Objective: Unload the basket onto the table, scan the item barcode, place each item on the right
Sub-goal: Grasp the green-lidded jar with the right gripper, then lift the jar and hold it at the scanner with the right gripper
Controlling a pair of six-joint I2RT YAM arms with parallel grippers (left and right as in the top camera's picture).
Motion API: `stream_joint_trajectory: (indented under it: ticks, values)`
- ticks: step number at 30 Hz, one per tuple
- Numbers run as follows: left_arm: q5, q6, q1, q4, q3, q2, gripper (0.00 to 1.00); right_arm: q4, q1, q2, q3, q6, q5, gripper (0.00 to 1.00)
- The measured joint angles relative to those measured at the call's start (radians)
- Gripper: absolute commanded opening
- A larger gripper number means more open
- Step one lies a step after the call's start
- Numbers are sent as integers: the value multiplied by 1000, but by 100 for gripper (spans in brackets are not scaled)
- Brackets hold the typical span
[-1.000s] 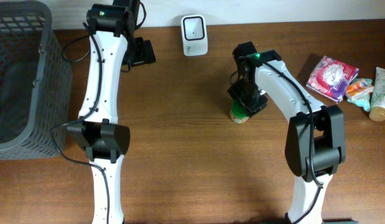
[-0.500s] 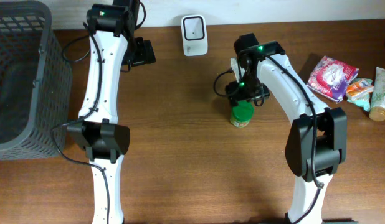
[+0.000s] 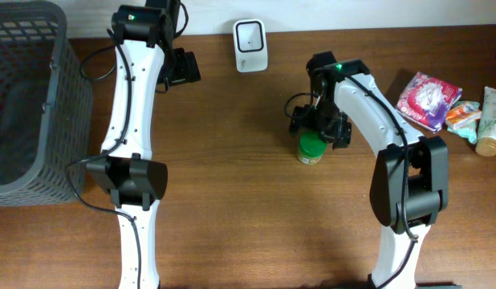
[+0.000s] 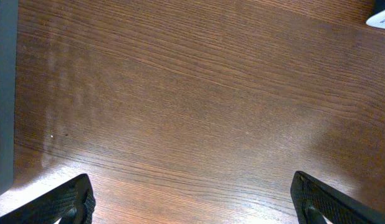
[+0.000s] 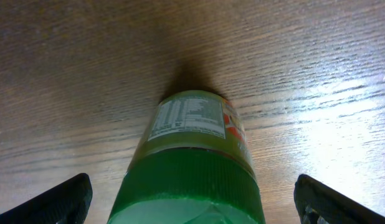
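A jar with a green lid [image 3: 311, 148] stands upright on the wooden table, right of centre. In the right wrist view the jar [image 5: 189, 155] shows its ribbed lid and a white printed label. My right gripper [image 3: 319, 128] hovers just above it, open, one fingertip [image 5: 71, 199] wide of the lid on each side and not touching it. The white scanner [image 3: 250, 45] stands at the table's back edge. My left gripper [image 3: 180, 68] is open over bare wood at the back left, and the left wrist view shows nothing between its fingers [image 4: 71, 199].
A dark mesh basket [image 3: 31, 104] fills the far left. At the right edge lie a pink packet [image 3: 427, 99], an orange and teal packet [image 3: 463, 115] and a pale tube [image 3: 490, 120]. A corner of the scanner [image 4: 382, 18] shows in the left wrist view.
My right gripper's jaws have spread wide and let go of the jar, which now stands free on the table with its lid uncovered. The left arm has not moved.
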State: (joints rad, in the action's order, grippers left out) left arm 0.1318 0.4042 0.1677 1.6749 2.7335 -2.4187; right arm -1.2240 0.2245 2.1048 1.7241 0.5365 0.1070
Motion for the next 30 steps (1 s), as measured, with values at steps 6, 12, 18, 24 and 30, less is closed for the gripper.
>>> stream_joint_trajectory:
  ticks: [6,12,18,24,30]
  values:
    - [0,0,0,0,0,0,99,13,0,0,-32,62,0,86]
    - [0,0,0,1,0,0,99,45,5,0,-108,65,5,86]
    - [0,0,0,0,0,0,99,55,14,0,-132,66,34,69]
    - [0,0,0,-1,0,0,99,8,15,0,-112,61,34,62]
    - [0,0,0,1,0,0,99,-60,15,2,169,33,76,62]
